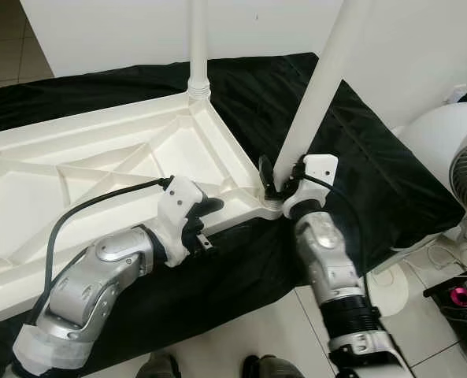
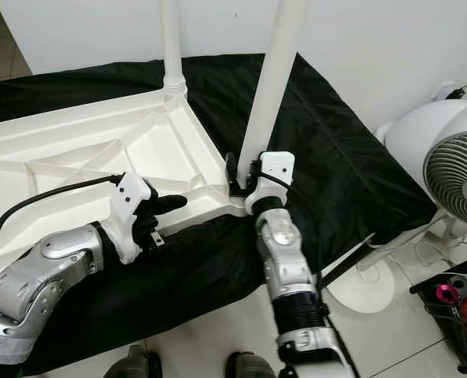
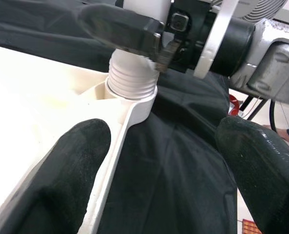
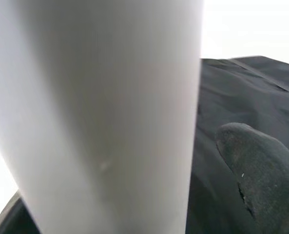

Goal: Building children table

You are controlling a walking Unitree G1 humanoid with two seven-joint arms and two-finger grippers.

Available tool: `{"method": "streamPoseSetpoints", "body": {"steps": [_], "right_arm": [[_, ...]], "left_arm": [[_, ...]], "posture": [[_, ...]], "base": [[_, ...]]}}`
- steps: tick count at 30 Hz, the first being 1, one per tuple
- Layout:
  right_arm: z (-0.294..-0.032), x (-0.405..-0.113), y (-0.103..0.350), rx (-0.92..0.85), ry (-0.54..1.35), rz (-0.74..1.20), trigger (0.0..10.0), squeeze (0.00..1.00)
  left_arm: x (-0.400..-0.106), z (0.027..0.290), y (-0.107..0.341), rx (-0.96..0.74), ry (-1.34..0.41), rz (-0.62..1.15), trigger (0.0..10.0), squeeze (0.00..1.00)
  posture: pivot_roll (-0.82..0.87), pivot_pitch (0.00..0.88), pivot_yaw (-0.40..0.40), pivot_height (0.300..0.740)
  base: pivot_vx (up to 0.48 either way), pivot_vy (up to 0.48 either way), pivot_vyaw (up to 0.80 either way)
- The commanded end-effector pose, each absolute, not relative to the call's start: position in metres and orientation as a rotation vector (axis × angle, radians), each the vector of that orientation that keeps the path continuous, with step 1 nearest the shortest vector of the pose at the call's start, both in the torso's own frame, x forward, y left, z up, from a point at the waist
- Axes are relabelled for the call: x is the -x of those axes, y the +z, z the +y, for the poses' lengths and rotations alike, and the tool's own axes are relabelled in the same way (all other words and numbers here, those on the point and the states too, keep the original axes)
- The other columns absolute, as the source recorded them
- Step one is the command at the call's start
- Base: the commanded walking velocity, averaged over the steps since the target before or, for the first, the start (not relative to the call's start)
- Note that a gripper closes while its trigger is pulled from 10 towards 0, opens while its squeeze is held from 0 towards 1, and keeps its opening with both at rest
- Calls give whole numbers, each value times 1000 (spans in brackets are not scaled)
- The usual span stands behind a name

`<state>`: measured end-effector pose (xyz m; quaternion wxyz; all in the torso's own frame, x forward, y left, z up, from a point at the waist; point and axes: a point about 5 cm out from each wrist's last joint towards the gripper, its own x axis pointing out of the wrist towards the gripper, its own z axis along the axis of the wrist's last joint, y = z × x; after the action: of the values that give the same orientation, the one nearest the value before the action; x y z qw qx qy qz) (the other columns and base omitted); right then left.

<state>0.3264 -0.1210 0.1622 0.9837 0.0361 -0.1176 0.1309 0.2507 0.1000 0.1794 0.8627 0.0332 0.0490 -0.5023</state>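
A white plastic tabletop [image 1: 83, 169] lies upside down on a black cloth [image 1: 367, 165]. One white leg [image 1: 198, 47] stands upright in its far corner. A second white leg [image 1: 321, 87] leans in the near right corner socket, its threaded end [image 3: 132, 80] sitting in the socket. My right gripper [image 1: 279, 183] is open around this leg just above the socket; the right wrist view shows the leg [image 4: 100, 117] beside one finger [image 4: 251, 165]. My left gripper [image 1: 206, 219] is open at the tabletop's near rim [image 3: 117, 146], its fingers [image 3: 76, 165] on either side of the rim.
A white pedestal fan [image 1: 461, 150] stands at the right, its round base [image 2: 367, 291] on the tiled floor. A dark rack with a pink item [image 1: 461, 299] is at the lower right. A white wall [image 1: 115, 31] runs behind the cloth.
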Motion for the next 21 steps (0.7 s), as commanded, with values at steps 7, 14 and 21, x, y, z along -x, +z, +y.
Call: {"method": "streamPoseSetpoints", "body": {"steps": [7, 14, 21], "right_arm": [[-138, -325, 152, 22, 463, -193, 10000, 0], [-150, -329, 152, 138, 670, -160, 10000, 0], [-152, -337, 153, 165, 725, -143, 10000, 0]], "left_arm": [[-250, 94, 183, -75, -1065, 91, 10000, 0], [-247, 87, 179, -74, -1079, 103, 10000, 0], [-248, 84, 174, -85, -1045, 118, 10000, 0]], "posture": [[-63, 85, -22, 740], [-59, 83, -24, 740], [-53, 81, -25, 740]], "base": [[0, 0, 0], [0, 0, 0], [0, 0, 0]]}}
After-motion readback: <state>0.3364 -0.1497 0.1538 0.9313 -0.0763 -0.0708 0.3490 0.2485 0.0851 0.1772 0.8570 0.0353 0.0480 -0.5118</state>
